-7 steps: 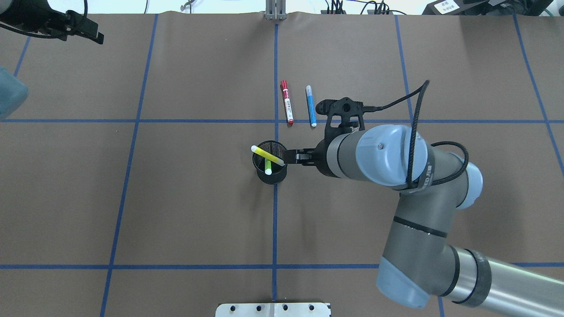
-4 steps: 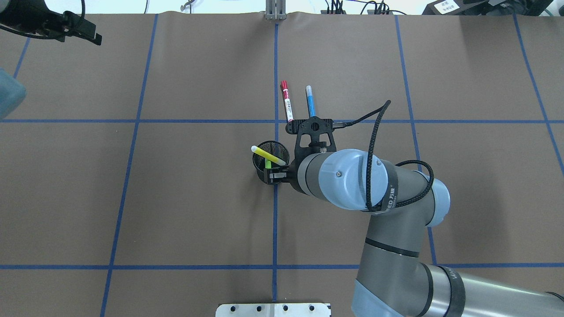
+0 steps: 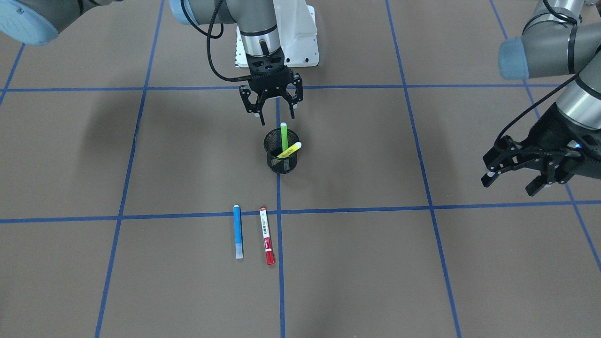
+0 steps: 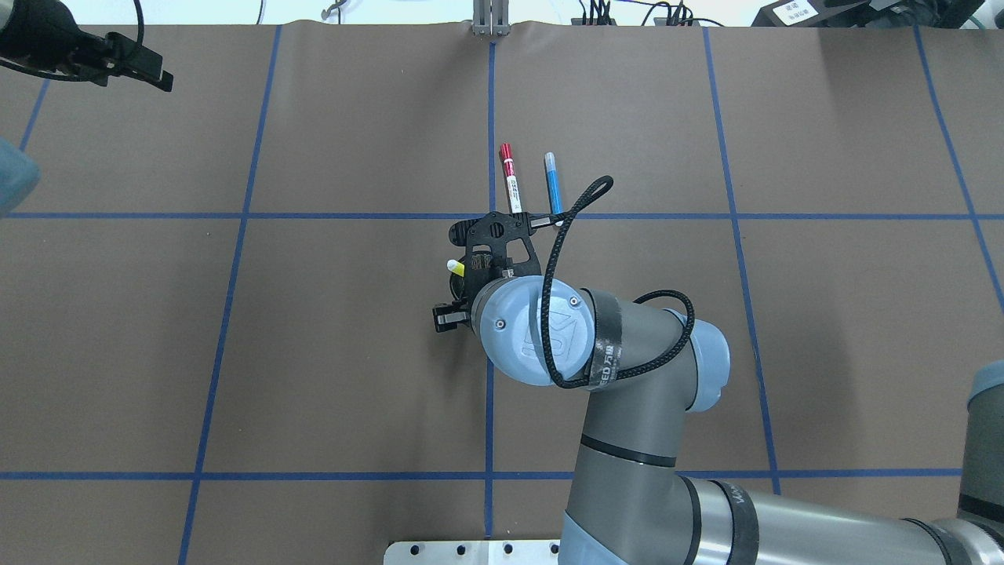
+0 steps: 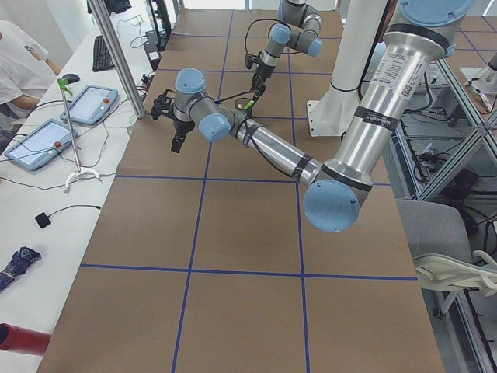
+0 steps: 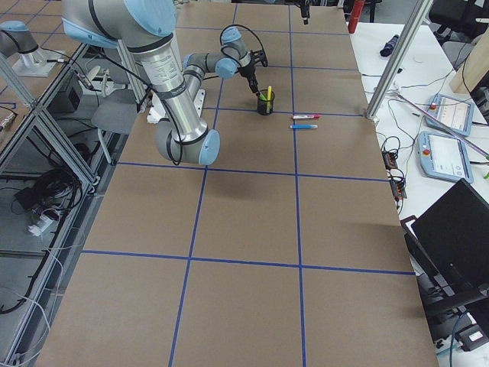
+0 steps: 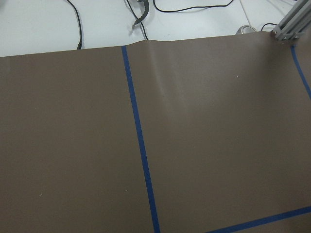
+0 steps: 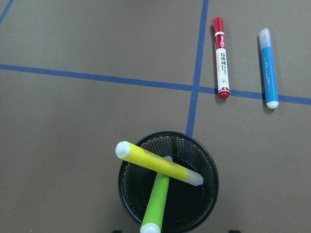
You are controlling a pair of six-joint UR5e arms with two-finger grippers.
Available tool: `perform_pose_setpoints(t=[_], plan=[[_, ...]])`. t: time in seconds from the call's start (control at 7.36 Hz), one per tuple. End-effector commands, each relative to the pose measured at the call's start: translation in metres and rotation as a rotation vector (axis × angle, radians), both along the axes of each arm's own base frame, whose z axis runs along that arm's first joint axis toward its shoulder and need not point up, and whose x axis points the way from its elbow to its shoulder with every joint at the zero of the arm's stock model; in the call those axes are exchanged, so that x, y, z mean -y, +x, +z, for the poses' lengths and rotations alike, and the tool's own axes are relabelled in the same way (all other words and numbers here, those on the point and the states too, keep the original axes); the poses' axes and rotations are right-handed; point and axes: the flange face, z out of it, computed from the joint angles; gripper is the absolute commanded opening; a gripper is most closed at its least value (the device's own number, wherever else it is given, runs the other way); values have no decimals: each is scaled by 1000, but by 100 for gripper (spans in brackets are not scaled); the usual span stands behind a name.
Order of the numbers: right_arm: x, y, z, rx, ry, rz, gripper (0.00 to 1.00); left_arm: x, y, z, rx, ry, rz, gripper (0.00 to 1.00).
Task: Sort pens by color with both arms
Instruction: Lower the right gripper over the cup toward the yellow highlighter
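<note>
A lime green pen (image 3: pixel 283 136) and a yellow pen (image 3: pixel 289 150) stand in the black mesh cup (image 3: pixel 281 162); both show in the right wrist view, yellow (image 8: pixel 158 164) lying across green (image 8: pixel 156 199). A blue pen (image 3: pixel 238 231) and a red-and-white pen (image 3: pixel 266 234) lie side by side on the table beyond the cup. My right gripper (image 3: pixel 276 117) is open and empty, just above the cup on the robot's side. My left gripper (image 3: pixel 509 185) is open and empty, far off near the table's left end.
Brown paper with blue tape grid lines (image 4: pixel 490 118) covers the table. In the overhead view my right wrist (image 4: pixel 533 329) hides most of the cup. The white base mount (image 3: pixel 296 33) stands behind the cup. Operators' tablets (image 5: pixel 89 105) lie on a side bench.
My right wrist has swung left and toward the robot, from beside the cup to over it. Both pens stay in the cup. The left gripper has drifted slightly outward.
</note>
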Motion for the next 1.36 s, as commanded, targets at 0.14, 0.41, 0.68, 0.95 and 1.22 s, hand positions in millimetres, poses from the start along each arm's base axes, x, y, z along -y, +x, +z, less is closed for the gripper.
perform_pose_setpoints(t=[0.14,0.41,0.68,0.95,1.22], plan=[[0,-18,0,-43,41,4,67,-2,-1,1,0,2,-1,98],[-4,-22,0,-47,50,9,60,-1,-1,3,3,1,-2,98],[-3,-21,0,-55,63,15,56,-1,-1,3,4,0,-4,98],[-3,-22,3,-60,64,15,45,-1,-1,3,4,0,-4,98],[-3,-21,2,-59,66,18,30,0,-1,4,5,-1,-5,98]])
